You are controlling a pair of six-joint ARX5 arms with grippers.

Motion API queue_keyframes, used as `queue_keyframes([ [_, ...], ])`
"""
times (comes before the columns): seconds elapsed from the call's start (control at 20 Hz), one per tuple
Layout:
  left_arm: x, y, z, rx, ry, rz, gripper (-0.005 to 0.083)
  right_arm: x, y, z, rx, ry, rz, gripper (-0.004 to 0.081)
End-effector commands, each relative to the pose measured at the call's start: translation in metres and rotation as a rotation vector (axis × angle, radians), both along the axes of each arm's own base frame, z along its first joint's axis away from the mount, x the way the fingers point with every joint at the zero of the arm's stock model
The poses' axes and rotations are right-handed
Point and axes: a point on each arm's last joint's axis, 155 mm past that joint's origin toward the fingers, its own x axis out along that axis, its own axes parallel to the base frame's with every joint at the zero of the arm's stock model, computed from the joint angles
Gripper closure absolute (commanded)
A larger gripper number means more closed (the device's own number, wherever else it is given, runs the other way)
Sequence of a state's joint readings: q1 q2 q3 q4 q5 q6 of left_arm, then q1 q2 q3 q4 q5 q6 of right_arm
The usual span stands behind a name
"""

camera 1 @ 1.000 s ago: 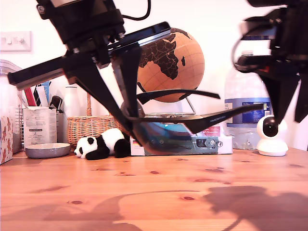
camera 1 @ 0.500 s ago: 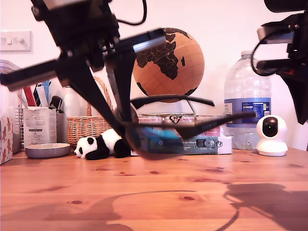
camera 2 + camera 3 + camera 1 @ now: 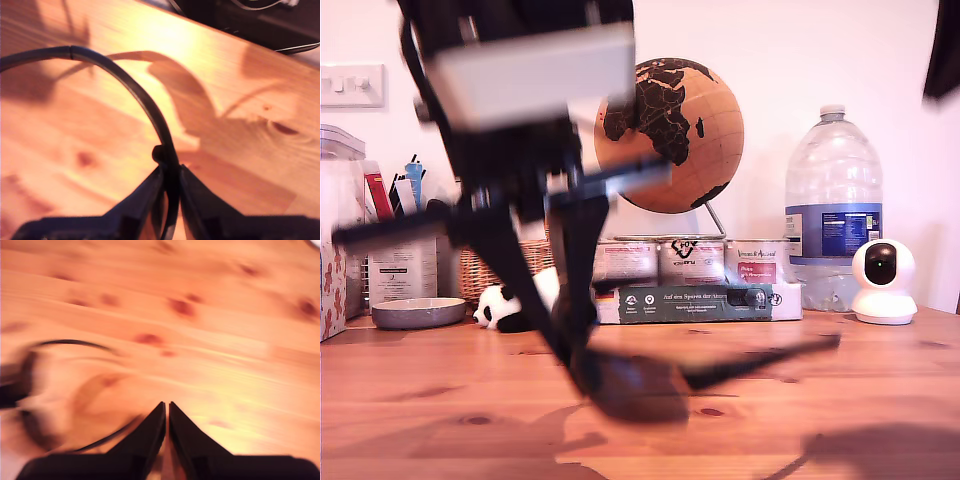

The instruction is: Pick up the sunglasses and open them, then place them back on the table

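The black sunglasses (image 3: 632,386) hang low over the table (image 3: 860,395), blurred by motion, with one arm (image 3: 765,360) stretched out toward the exterior view's right. My first gripper (image 3: 582,368) comes down from the exterior view's upper left and is shut on the frame. Up close, the first gripper (image 3: 170,176) pinches the thin curved rim of the sunglasses (image 3: 131,86). My second gripper (image 3: 166,411) is shut with nothing in it, above bare wood. The sunglasses (image 3: 27,390) show only as a dark blur in its view.
Along the back stand a globe (image 3: 670,135), tins (image 3: 695,262) on a flat box (image 3: 695,303), a big water bottle (image 3: 833,200) and a white camera (image 3: 883,280). A toy panda (image 3: 510,303), a basket (image 3: 485,268) and a grey bowl (image 3: 418,313) sit at the exterior view's left.
My first gripper has dropped with the sunglasses from globe height to just above the table. The other arm has risen almost out of the exterior view's upper right.
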State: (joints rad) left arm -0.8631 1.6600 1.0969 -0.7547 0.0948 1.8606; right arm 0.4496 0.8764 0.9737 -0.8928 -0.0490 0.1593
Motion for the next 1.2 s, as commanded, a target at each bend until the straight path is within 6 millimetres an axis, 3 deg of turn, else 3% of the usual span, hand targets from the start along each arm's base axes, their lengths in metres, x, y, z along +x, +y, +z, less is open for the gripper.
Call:
queue_keyframes([
  [0.0, 0.002, 0.000, -0.012, 0.020, 0.021, 0.007, 0.0793, -0.017, 0.013, 0.018, 0.068, -0.043, 0.076, 0.0781],
  [0.15, 0.004, -0.002, -0.022, 0.025, 0.034, 0.009, 0.0793, -0.046, 0.029, 0.044, 0.159, -0.114, 0.193, 0.0781],
  [0.35, 0.006, -0.003, -0.025, 0.017, 0.039, 0.015, 0.0793, -0.063, 0.026, 0.063, 0.198, -0.198, 0.224, 0.0781],
  [0.55, 0.005, -0.003, -0.025, 0.018, 0.043, 0.017, 0.0758, -0.063, 0.021, 0.062, 0.182, -0.205, 0.205, 0.0780],
  [0.7, 0.005, -0.003, -0.025, 0.018, 0.044, 0.017, 0.0535, -0.061, 0.022, 0.061, 0.177, -0.198, 0.205, 0.0781],
  [0.75, 0.005, -0.003, -0.025, 0.019, 0.044, 0.017, 0.0503, -0.061, 0.022, 0.061, 0.177, -0.199, 0.204, 0.0781],
  [1.15, 0.011, 0.000, -0.014, 0.013, 0.002, 0.044, 0.0460, -0.054, 0.021, 0.056, 0.153, -0.186, 0.186, 0.0781],
])
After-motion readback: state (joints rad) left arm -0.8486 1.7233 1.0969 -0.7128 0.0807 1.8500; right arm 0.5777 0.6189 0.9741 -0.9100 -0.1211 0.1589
